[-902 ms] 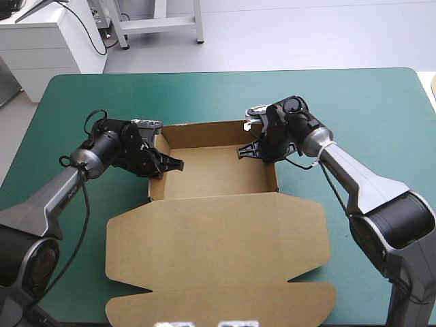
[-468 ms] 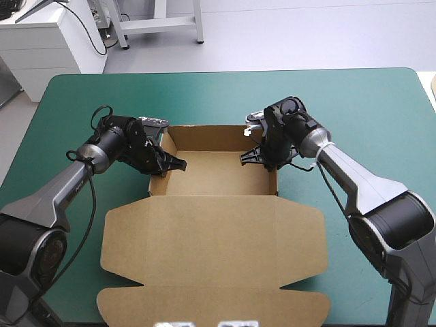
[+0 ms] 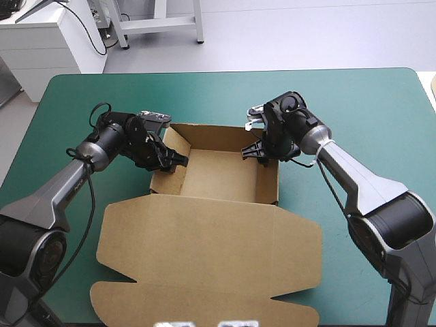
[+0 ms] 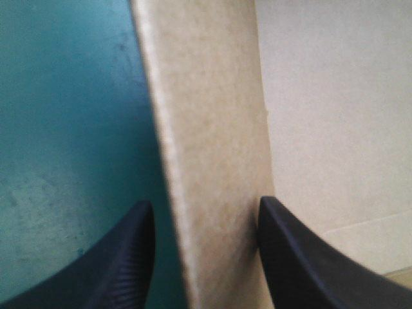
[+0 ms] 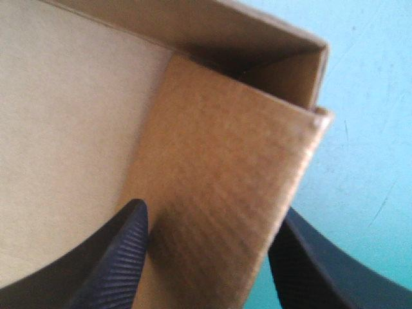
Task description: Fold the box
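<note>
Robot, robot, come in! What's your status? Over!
Left black pincer open, astride left side wall. Right black pincer open, astride right side wall. Brown cardboard box: open tray, lid flat. Nothing in the way.

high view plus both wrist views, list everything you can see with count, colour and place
box: one, brown, middle of the table; an open tray with raised walls on its far part, the lid lying flat toward the near edge.
table cover: one, teal-green, under the box and bare all round it.
left gripper: one, black fingers, open, astride the tray's left wall, one finger outside over the cover and one inside.
right gripper: one, black fingers, open, astride the tray's right wall near its far corner.
</note>
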`<state>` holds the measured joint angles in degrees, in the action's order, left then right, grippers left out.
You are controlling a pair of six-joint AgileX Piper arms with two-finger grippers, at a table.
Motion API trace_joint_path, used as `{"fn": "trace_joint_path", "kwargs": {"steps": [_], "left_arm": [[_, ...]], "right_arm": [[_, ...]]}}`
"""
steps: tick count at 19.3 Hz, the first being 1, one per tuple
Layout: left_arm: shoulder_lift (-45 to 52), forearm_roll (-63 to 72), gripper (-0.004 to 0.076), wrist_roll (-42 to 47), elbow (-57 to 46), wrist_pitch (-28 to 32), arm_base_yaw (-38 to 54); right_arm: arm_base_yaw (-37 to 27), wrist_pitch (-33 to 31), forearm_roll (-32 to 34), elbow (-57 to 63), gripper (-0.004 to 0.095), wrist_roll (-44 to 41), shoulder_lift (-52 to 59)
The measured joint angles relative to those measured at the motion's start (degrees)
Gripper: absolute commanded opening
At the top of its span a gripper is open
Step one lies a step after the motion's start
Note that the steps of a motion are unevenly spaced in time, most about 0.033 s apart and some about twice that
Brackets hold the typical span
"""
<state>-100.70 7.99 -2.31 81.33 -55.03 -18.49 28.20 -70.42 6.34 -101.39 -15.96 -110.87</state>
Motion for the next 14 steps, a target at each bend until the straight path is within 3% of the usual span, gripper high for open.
{"fn": "trace_joint_path", "kwargs": {"steps": [8, 14], "left_arm": [[3.7, -4.4, 0.034, 0.0, 15.0, -13.6, 0.0], [9.3, -12.0, 0.0065, 0.0, 20.1, -16.4, 0.0]], "right_arm": [[0.0, -0.5, -2.0, -5.9, 0.0507, 2.8, 3.4], [0.0, -0.9, -2.5, -6.1, 0.0507, 2.5, 8.9]]}}
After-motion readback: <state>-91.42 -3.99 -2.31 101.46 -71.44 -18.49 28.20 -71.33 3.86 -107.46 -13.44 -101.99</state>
